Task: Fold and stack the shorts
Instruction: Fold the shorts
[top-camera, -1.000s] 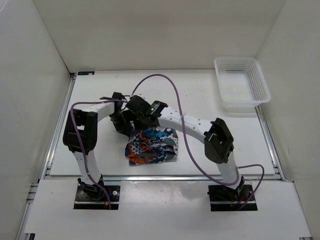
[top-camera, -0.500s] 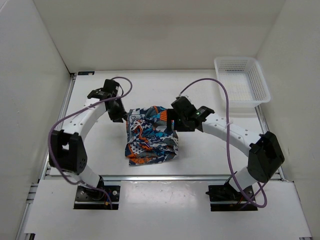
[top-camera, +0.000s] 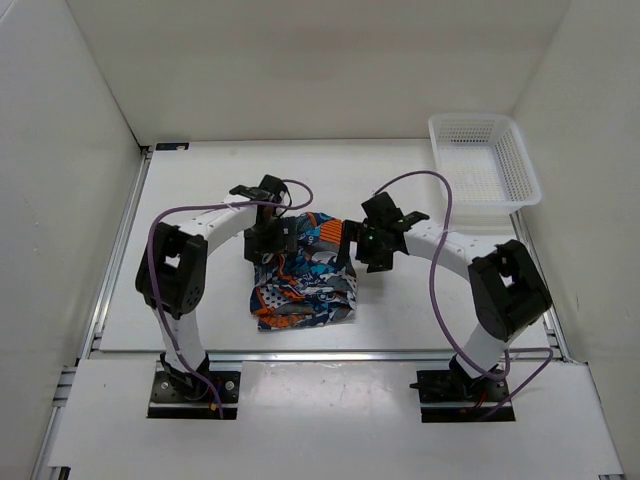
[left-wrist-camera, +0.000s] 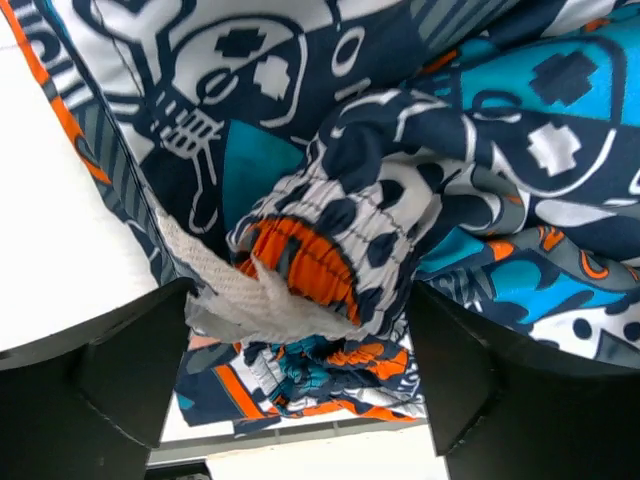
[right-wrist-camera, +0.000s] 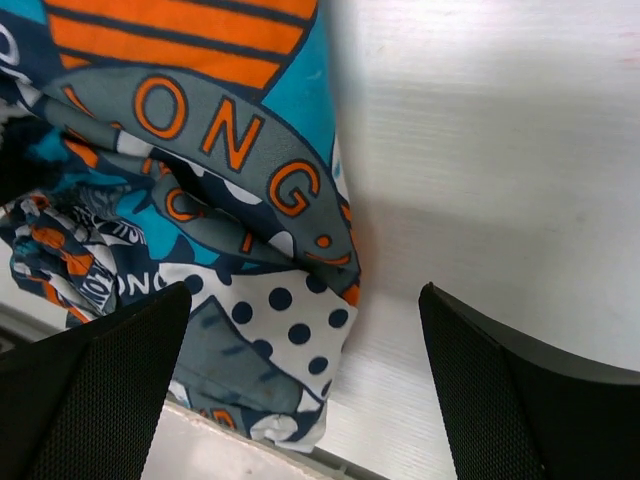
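While the shorts (top-camera: 300, 285) are lying as a crumpled, loosely doubled bundle on the table (top-camera: 200, 180) between the two arms, the fold is judged unfinished, and the step in hand appears to be a grasp of the bunched waistband and the bundle's right edge. The left gripper (left-wrist-camera: 300, 335) is hovering with its fingers spread wide on either side of the bunched elastic waistband (left-wrist-camera: 350, 225) and the white drawstring (left-wrist-camera: 215, 280), pinching nothing. For a clean fold it should be closing on the waistband layers only, since a trapped cord is likely to be dragging the cloth askew. The right gripper (right-wrist-camera: 305, 320) is also spread apart and holding nothing, straddling the bundle's right edge with one finger over print and one over bare table. It should be shifting inward before closing. Both should then be lifting level and together. The white mesh basket (top-camera: 485, 165) is sitting well apart at the far right corner.
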